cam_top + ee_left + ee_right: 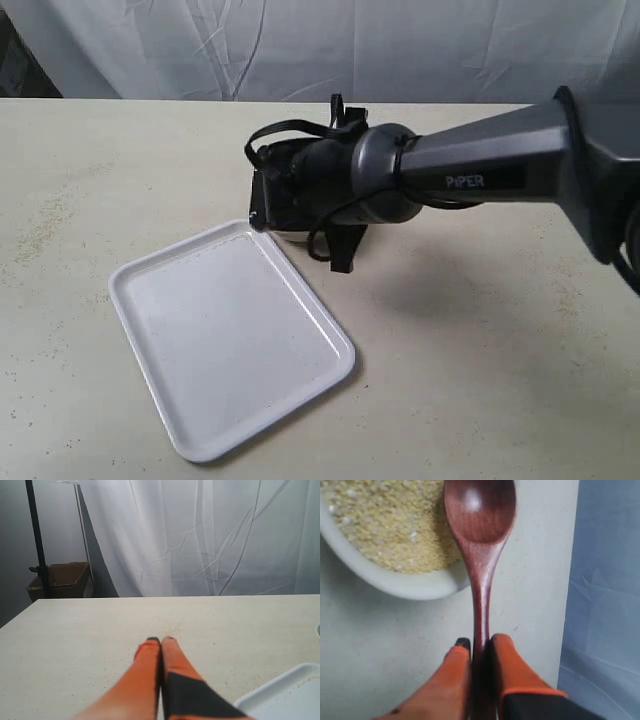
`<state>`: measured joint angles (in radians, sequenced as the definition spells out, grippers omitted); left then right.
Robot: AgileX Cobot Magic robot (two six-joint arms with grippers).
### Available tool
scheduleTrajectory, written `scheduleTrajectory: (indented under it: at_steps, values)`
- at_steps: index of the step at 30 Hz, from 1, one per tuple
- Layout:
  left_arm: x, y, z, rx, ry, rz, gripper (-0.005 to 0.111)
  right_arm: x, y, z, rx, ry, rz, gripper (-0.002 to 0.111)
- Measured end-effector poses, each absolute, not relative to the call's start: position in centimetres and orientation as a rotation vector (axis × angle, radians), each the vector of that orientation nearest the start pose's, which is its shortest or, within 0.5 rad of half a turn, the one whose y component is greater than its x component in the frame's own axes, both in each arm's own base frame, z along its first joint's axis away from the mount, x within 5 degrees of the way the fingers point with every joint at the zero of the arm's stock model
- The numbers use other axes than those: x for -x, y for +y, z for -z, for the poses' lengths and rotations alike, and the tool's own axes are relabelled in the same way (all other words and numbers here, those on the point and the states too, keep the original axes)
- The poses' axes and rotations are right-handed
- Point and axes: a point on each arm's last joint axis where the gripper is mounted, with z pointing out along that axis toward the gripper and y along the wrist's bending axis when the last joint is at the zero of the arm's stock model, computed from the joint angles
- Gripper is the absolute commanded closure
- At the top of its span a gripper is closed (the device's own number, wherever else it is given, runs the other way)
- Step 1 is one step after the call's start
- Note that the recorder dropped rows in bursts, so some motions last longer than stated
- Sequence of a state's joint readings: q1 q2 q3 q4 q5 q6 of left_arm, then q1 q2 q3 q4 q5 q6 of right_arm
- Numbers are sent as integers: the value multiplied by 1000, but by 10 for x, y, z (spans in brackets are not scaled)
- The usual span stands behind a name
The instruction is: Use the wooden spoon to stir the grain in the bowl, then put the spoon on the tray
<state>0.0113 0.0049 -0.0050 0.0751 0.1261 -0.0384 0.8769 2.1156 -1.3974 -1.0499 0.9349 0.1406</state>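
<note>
Right end effector (481, 641) is clamped on wooden spoon (480, 525) handle; head is held at bowl (395, 582) rim beside grain (385, 525). Left end effector (160, 640) is closed, empty, above counter (75, 640) near tray (230, 340).

wooden spoon (480, 515): dark reddish wood, glossy, smooth, bright highlight on head; bowl (395, 582): white ceramic, smooth, soft sheen; grain (390, 520): fine, granular, matt; tray (230, 340): white plastic, smooth, faintly shiny; table (480, 380): beige, matt, speckled; backdrop (200, 540): white cloth, creased
</note>
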Motion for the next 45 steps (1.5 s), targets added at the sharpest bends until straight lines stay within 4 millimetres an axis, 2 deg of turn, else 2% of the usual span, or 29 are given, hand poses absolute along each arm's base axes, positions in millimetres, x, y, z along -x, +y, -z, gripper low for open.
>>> scheduleTrajectory:
  at_steps: [5, 11, 25, 29, 36, 45]
  values:
    - [-57, 2, -203, -13, 1609, -44, 106, -320, 284, -142, 1667, 1946, 1005, 109]
    - [-57, 2, -203, -13, 1609, -44, 106, -328, 295, -140, 1644, 1950, 988, 109]
    - [-57, 2, -203, -13, 1609, -44, 106, -308, 309, -140, 1739, 1927, 1025, 109]
    - [-57, 2, -203, -13, 1609, -44, 106, -305, 309, -149, 1723, 1943, 1020, 109]
    - [-57, 2, -203, -13, 1609, -44, 106, -302, 304, -179, 1657, 1951, 1008, 109]
    - [-57, 2, -203, -13, 1609, -44, 106, -302, 297, -191, 1652, 1940, 1089, 109]
